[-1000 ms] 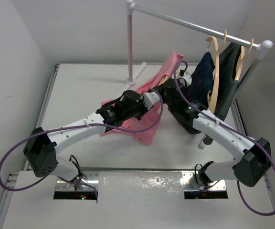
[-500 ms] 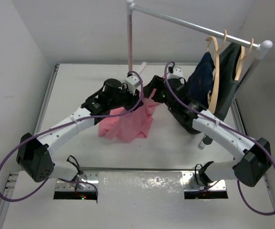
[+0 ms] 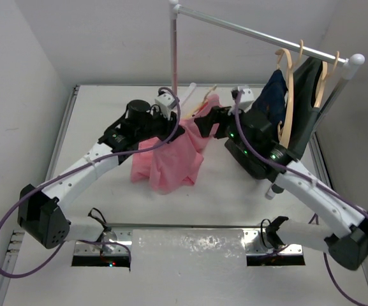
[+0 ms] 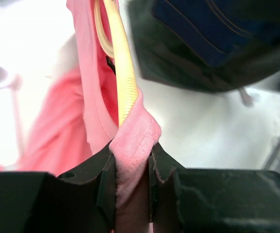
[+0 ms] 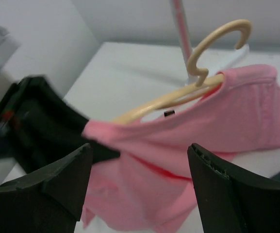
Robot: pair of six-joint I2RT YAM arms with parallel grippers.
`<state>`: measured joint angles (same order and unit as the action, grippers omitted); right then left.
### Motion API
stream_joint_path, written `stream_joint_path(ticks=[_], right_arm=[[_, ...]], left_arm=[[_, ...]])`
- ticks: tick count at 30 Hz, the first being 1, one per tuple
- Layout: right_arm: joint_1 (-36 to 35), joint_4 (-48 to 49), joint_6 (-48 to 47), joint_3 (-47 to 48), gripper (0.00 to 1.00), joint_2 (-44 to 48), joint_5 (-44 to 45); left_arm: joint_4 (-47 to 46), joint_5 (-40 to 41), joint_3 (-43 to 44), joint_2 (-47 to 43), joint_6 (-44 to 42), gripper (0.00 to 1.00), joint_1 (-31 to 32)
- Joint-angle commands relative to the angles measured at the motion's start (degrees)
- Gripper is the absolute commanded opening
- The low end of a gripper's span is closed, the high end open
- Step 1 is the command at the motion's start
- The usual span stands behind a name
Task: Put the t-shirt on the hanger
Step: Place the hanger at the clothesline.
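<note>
The t-shirt is soft ribbed cloth; the hanger smooth pale wood.

The t-shirt covers one arm of the hanger, hiding it only partly.

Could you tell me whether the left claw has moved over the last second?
Yes: the left claw, shut on the t-shirt, has shifted left, toward the rack's upright pole.

Left gripper clamped on t-shirt.
Both black fingers pinch a pink fold. The pale wooden hanger rises from that fold, inside the cloth. A navy garment hangs to the right, over the white table.
</note>
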<state>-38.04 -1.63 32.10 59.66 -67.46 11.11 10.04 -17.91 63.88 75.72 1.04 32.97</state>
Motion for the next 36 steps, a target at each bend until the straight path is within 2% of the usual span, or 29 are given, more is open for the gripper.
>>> stream_joint_path(ticks=[1,3,4,7,10,11,21,26,36], right_arm=[[-0.37,8.37,-12.56,-5.57,0.77,8.73,-7.85],[-0.37,8.05,-17.04,-7.62,0.80,11.98,-8.39],[-0.37,3.78,-17.68,-7.45,0.80,12.09,-7.00],[-0.19,-5.28,-16.81,-5.27,0.80,9.91,2.66],[0.69,-12.60,-13.82,-0.88,0.69,4.72,5.32],[0.78,-12.96,-13.55,-0.34,0.66,3.92,4.97],[0.86,-8.83,-13.73,-6.92,0.67,6.64,4.27],[0.87,-7.87,-13.64,-8.15,0.66,7.17,3.92],[0.95,-6.90,-14.61,-7.80,0.66,7.69,4.27]], left_arm=[[-5.21,1.48,3.54,-4.00,-2.27,0.00,-3.08],[-5.47,1.48,3.27,-4.70,-2.97,0.00,-3.88],[-5.47,1.65,3.18,-4.88,-3.41,0.00,-3.88],[-5.91,2.18,3.18,-5.85,-5.60,0.00,-3.88],[-5.74,4.11,2.92,-6.99,-8.41,0.00,-3.88],[-5.82,4.72,3.09,-7.17,-8.59,0.00,-4.05],[-7.58,2.44,7.49,-11.73,-7.81,0.00,-5.02],[-9.08,5.25,9.16,-13.06,-7.28,0.00,-5.11],[-15.22,6.22,15.31,-9.55,-8.51,0.00,-5.11]])
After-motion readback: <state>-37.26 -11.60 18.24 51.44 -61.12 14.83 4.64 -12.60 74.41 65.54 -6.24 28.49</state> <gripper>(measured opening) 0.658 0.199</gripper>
